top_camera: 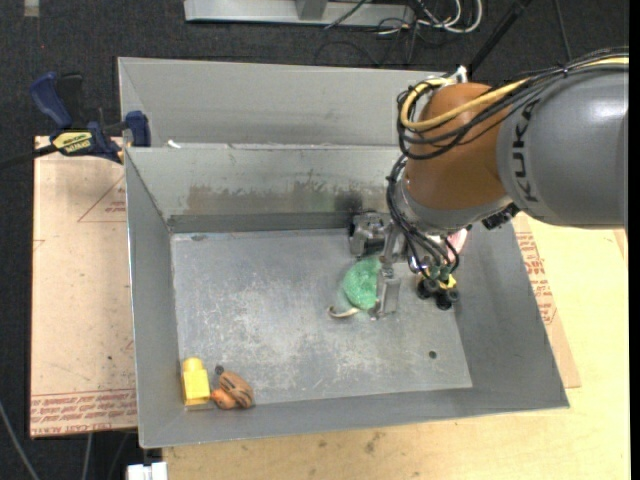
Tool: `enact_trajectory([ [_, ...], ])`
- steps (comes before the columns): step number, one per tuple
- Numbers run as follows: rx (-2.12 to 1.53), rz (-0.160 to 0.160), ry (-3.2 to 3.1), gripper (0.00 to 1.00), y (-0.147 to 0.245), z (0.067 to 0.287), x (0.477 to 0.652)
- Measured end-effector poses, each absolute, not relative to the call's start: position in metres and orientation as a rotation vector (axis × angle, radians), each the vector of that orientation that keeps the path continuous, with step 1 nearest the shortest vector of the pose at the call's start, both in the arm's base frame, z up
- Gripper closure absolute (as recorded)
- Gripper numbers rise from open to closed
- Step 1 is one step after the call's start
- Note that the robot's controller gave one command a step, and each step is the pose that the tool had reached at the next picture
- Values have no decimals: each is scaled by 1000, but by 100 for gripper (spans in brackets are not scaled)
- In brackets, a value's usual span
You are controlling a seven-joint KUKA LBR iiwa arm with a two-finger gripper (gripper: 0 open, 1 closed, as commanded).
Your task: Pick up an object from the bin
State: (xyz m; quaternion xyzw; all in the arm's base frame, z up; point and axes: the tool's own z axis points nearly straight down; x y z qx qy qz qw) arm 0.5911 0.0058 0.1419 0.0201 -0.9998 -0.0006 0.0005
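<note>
The gripper [383, 301] hangs low over the bin floor, pointing down from the orange wrist cover [455, 158], with yellow and black cables looped around it. Its metal tip stands right against the green thing [361, 286]. Whether it is open or closed, and whether it has hold of anything, cannot be told from this angle.

The green thing is a small rounded lump, pale and glassy mint in colour, lying on the floor just to the left of the gripper tip and touching or very nearly touching it. A thin grey curl [342, 313] sticks out from under its near-left side and rests on the metal.

Beyond that lies bare, scuffed grey bin [260, 308] floor. Well away from the gripper, toward the near-left corner, sit two more things side by side: a small yellow block [195, 381] standing on end, and just to its right a squat orange-brown piece [234, 393], the two touching or almost so.

The grey arm link [585, 148] rises from the wrist cover and leaves to the right.
</note>
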Motion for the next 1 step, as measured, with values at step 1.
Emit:
enact_trajectory([
  [1,-24,-6,-3147,100,-16,84,631],
])
